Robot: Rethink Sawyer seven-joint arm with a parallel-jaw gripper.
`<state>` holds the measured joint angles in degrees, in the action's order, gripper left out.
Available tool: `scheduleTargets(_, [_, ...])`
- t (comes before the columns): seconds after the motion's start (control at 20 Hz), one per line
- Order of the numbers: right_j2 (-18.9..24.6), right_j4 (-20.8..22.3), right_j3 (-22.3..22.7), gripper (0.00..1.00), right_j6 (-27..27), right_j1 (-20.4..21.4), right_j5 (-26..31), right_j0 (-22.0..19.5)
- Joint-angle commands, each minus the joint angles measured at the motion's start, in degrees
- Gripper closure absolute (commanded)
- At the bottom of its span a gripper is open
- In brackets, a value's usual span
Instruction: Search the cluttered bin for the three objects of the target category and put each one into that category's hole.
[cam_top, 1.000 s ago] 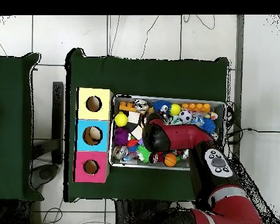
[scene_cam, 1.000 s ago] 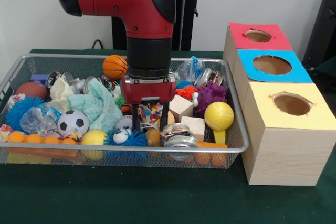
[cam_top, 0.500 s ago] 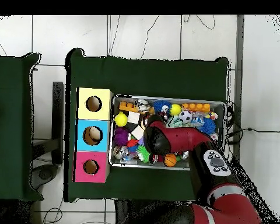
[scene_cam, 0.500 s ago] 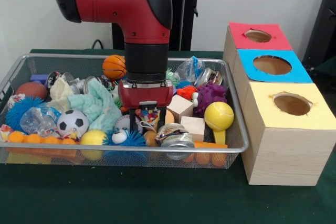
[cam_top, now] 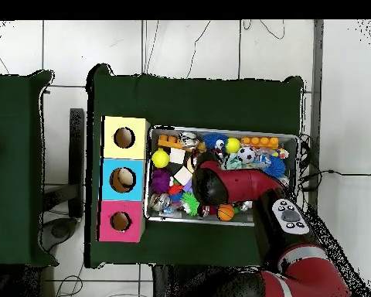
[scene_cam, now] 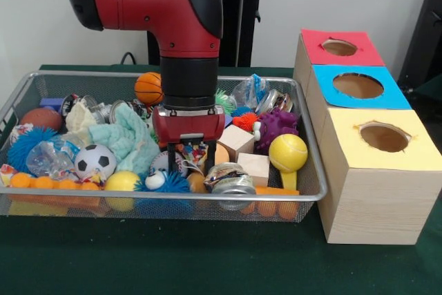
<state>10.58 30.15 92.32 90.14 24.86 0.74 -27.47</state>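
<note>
From the front, the red and black arm's tool reaches down into the middle of the large silver wire-mesh bin, its two dark fingers set apart around a small multicoloured crumpled item, too tangled in the clutter to tell whether it is gripped. No plush animal can be made out for certain. The red-topped round hole sits on the farthest of three pale wooden boxes, well right of the tool, behind one blue-topped hole and one yellow-topped hole. The surface is dark green cloth before a pale wall.

From overhead, the arm hides the tool. The bin lies beside the three boxes; the red one is nearest the robot. White floor tiles surround the surface.
</note>
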Motion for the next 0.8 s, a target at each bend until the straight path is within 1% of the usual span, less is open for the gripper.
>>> scheduleTargets(0.05, [4.93, 2.64, -0.51, 1.0, 3.01, -5.13, 1.8, -5.3])
scheduleTargets(0.3, [5.34, 1.41, -1.42, 1.0, 3.36, -5.03, 3.28, -4.84])
scheduleTargets(0.5, [5.65, 0.23, -2.63, 1.0, 3.14, -5.05, 5.55, -4.36])
scheduleTargets(0.8, [5.78, -0.3, -3.68, 1.0, 3.11, -5.15, 6.21, -4.01])
